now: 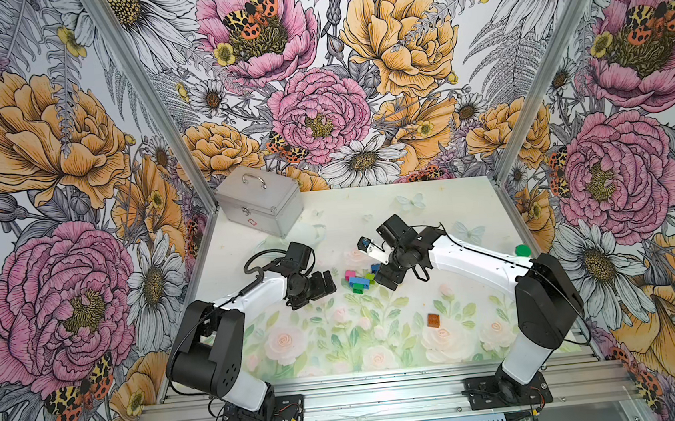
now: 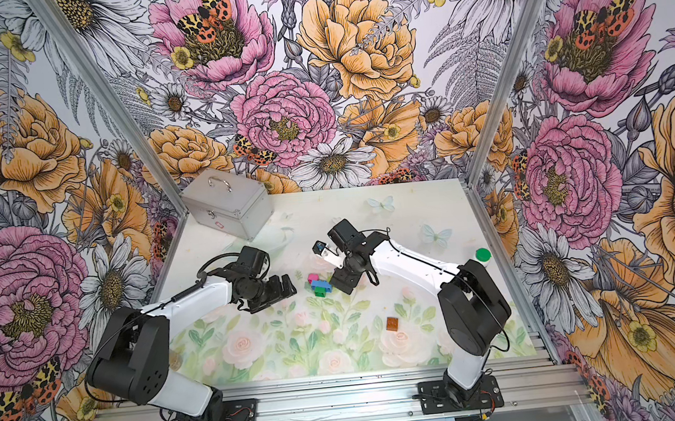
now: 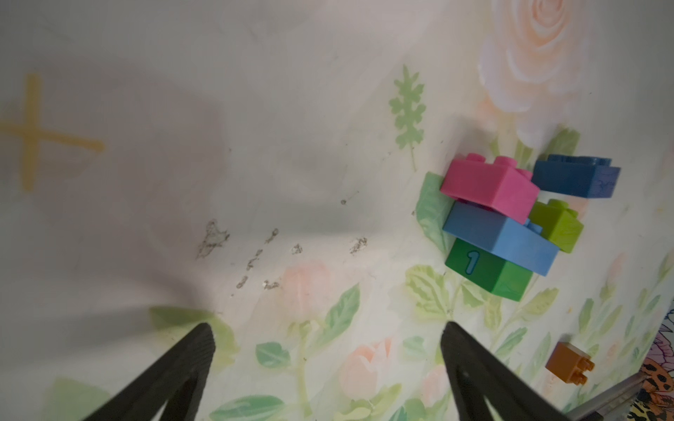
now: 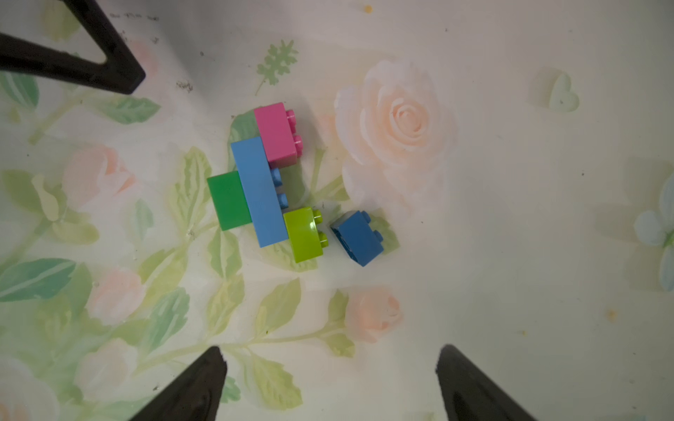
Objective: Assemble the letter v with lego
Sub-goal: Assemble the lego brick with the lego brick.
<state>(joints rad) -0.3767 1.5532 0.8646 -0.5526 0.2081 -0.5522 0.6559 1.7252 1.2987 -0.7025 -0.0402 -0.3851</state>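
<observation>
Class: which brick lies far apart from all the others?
The orange brick: it lies alone, far from the rest. The pink brick, light-blue brick, dark-green brick and lime brick are joined, with the dark-blue brick just beside them.

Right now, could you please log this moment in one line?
left fingers open, empty; right fingers open, empty; dark-blue plastic brick loose beside multicoloured brick V; orange plastic brick apart

Counter (image 1: pixel 411 213): floral-printed | far left corner: silver case (image 1: pixel 260 201) | centre: joined bricks (image 4: pixel 259 189), dark-blue brick (image 4: pixel 359 238) just beside | right: orange brick (image 1: pixel 434 320) alone; green-capped bottle (image 1: pixel 523 251) at edge
</observation>
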